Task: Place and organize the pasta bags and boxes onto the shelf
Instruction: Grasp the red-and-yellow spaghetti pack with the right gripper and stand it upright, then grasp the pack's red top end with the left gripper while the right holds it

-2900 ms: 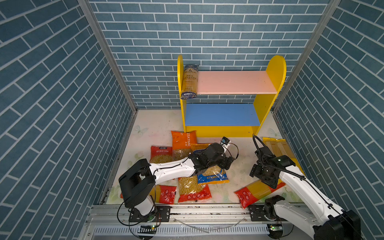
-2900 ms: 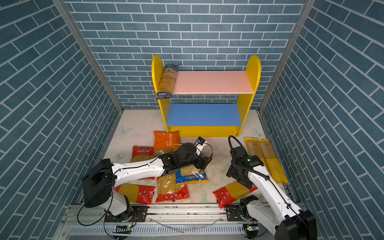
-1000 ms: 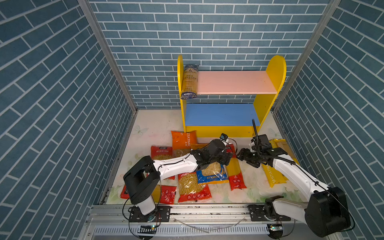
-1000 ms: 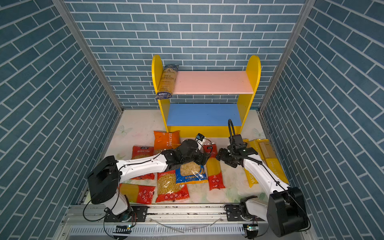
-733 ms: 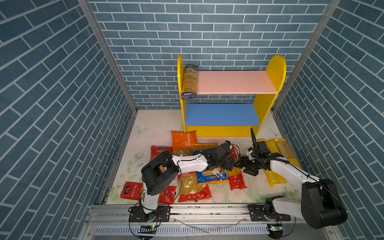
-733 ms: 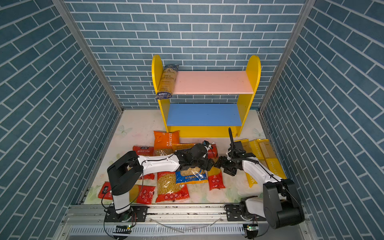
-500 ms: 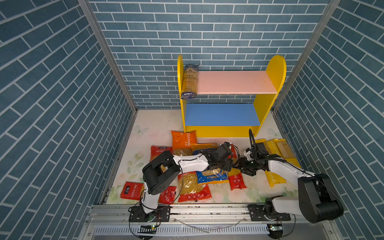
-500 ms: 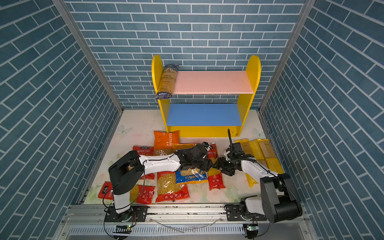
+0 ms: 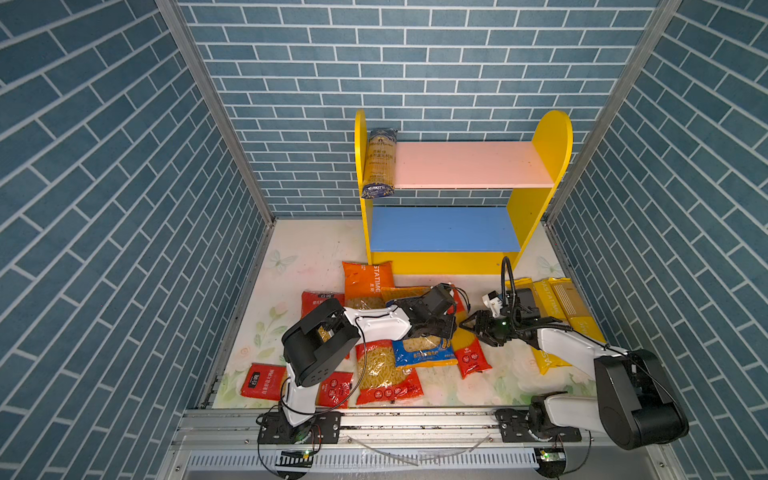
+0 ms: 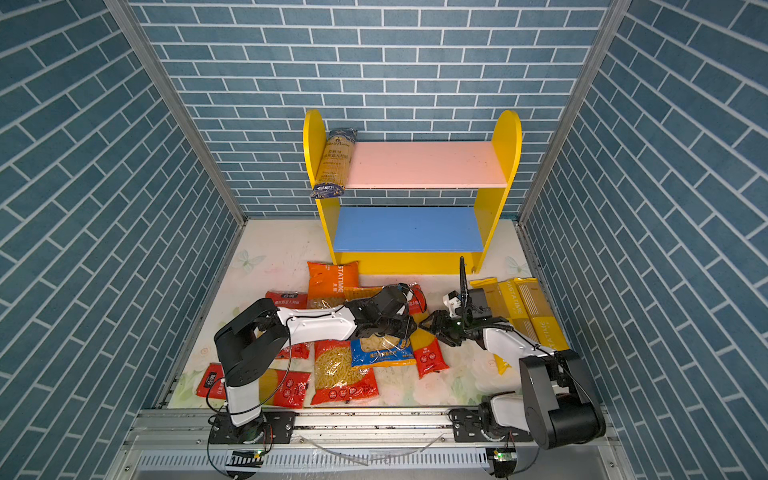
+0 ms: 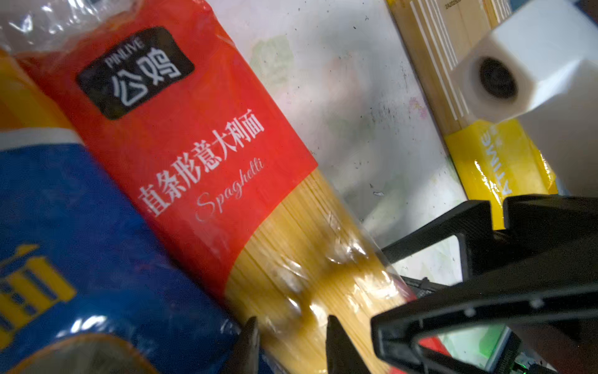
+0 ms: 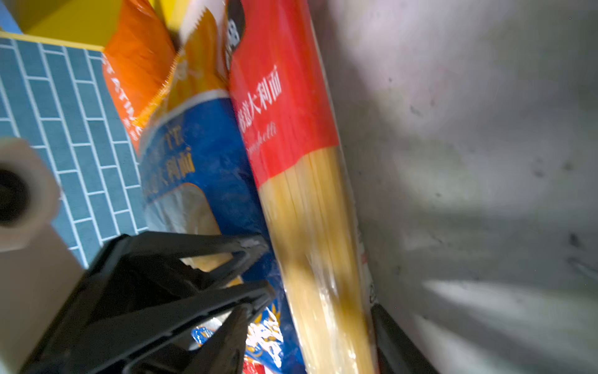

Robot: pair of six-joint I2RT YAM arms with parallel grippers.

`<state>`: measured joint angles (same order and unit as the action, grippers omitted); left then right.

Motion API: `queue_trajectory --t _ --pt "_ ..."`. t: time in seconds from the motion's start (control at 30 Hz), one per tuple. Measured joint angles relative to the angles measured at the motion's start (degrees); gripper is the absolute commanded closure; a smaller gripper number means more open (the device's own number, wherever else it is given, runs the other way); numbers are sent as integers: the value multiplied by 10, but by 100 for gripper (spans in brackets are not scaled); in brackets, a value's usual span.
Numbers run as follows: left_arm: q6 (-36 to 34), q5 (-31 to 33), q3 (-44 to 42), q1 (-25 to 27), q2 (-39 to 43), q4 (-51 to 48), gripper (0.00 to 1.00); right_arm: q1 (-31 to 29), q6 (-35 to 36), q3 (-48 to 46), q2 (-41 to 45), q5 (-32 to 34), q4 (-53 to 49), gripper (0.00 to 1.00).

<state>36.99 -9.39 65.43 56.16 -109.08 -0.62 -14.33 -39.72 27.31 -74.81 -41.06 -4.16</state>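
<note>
Red-ended spaghetti pack [image 11: 200, 155] lies flat on the counter [image 9: 511, 374], touching the blue-yellow bag [image 9: 419, 355], well short of the shelf [image 9: 540, 199]. Over its clear middle the left gripper [image 11: 291, 346] has jaws set narrow — pinching or not cannot be told — probably for balance; the right gripper [image 12: 310, 327] has jaws spread astride it, perhaps to steady.
</note>
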Motion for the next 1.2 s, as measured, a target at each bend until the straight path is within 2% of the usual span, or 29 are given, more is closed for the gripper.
queue_trajectory --t 0.27,0.5,0.6,0.67,0.73,1.0,1.2 --pt "4 -4 -11 -4 7 9 67 -11 0 -9 -41 16 23 47" --pt "5 -3 -38 -26 57 14 65 -27 16 -8 -31 30 10 74" --pt "0 -1 -51 -38 93 16 54 -30 21 -6 3 32 -12 82" --pt "-2 1 -59 -46 123 19 42 -32 23 1 30 36 -38 83" --pt "-5 1 -66 -54 153 20 36 -33 25 15 51 40 -67 86" --pt "6 12 -148 -116 293 36 20 -36 25 94 126 62 -192 97" --pt "63 11 -233 -154 367 101 5 -69 21 149 144 71 -235 100"
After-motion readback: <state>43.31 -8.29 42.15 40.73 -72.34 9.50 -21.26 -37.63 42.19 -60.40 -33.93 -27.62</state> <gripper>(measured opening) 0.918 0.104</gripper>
